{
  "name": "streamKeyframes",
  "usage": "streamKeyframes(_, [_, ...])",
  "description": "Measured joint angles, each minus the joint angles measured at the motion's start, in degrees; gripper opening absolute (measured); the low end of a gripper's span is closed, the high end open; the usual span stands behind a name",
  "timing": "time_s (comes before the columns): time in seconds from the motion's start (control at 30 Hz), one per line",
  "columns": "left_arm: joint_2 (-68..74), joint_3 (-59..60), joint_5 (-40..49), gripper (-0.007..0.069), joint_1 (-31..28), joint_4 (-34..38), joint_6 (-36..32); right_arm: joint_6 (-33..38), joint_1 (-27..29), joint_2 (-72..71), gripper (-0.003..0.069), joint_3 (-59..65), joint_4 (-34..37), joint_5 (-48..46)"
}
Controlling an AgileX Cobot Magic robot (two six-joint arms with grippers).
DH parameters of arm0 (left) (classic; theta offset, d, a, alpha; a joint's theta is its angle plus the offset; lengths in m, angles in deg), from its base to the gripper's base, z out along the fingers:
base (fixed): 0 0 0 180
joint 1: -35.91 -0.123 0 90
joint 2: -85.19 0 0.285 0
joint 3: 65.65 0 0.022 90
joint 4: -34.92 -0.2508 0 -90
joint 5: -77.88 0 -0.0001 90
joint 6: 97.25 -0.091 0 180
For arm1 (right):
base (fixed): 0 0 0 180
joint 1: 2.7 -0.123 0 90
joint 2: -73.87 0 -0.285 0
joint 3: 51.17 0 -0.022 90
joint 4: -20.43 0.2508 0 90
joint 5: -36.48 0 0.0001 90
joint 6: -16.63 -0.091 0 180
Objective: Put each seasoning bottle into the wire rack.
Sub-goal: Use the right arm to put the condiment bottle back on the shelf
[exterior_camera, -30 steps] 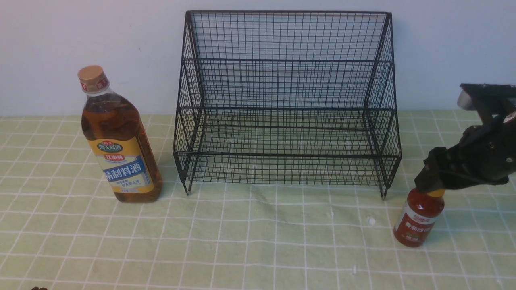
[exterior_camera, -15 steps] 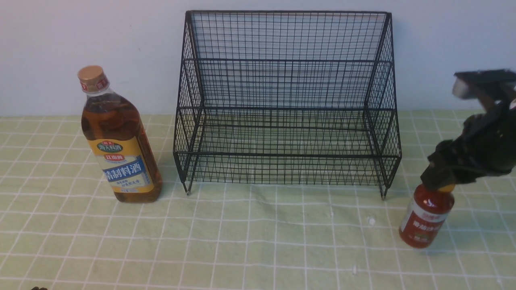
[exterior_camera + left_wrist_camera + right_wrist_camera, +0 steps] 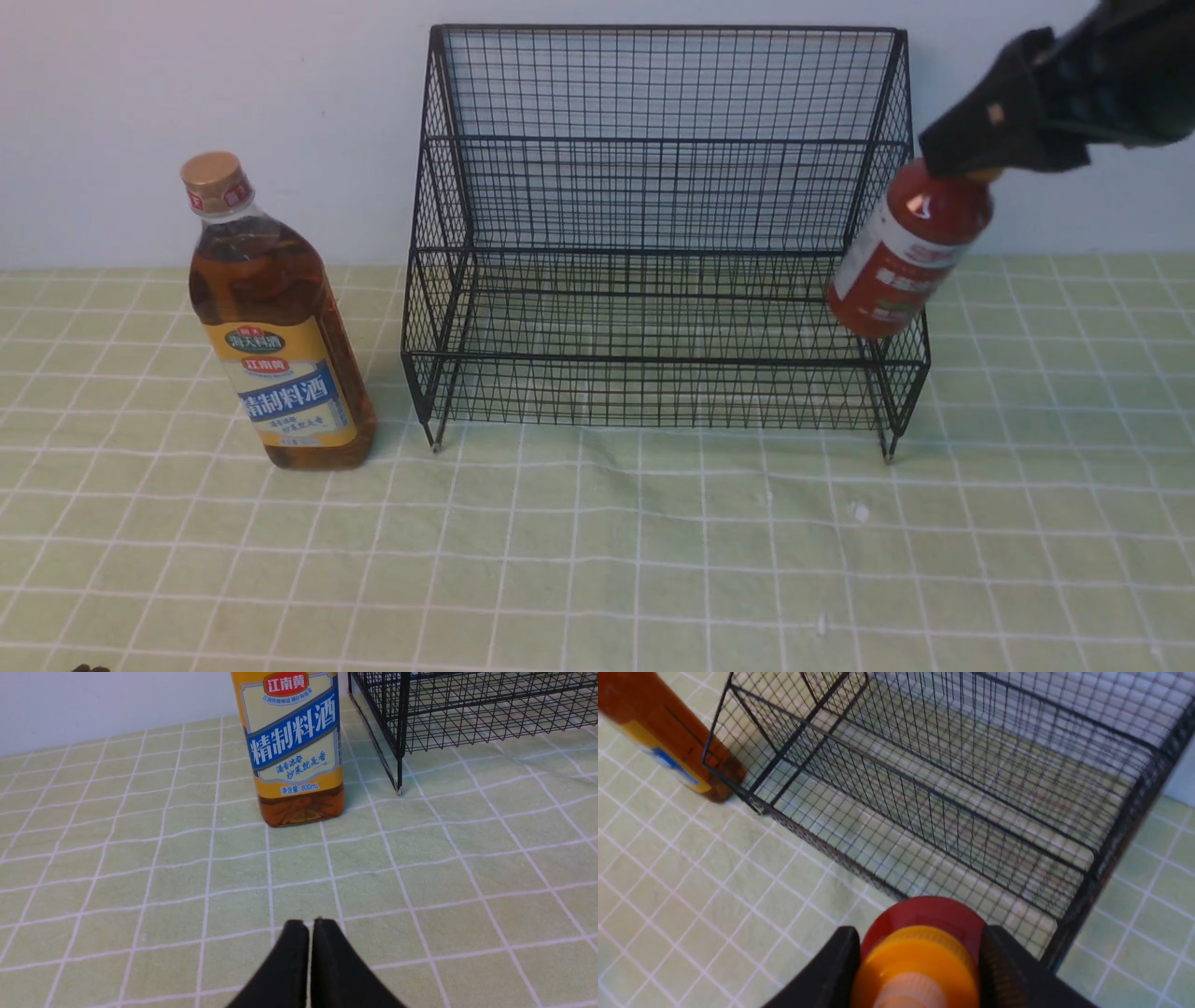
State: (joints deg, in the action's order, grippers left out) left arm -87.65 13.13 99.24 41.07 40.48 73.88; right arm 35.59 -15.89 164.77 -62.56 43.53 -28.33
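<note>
Around the red bottle (image 3: 904,257), pincer (image 3: 920,947) snug.

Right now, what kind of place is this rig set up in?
Probably a staged kitchen-counter mock-up in a lab, not a real kitchen: a green checked cloth as the work surface, a black wire rack before a bare white wall, plus a tall amber bottle and a red sauce bottle.

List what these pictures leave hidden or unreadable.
- Red sauce bottle, its cap: front view, covered by the right hand.
- Its label text: front view, too blurred to read.
- Amber bottle, its cap and neck: left wrist view, cut off by the frame edge.
- Left hand: left wrist view, only the shut fingertips show; the rest is cut off.
</note>
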Motion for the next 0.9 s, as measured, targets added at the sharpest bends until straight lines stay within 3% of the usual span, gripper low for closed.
streamKeyframes(0.27, [0.0, 0.0, 0.0, -0.0006, 0.0, 0.0, 0.0, -0.11, -0.47, 12.5, 0.0302, -4.34, -1.51, 2.5])
streamKeyframes(0.9, [0.0, 0.0, 0.05, -0.0006, 0.0, 0.0, 0.0, 2.02, -0.47, 21.76, 0.0301, -4.67, -3.34, 5.55])
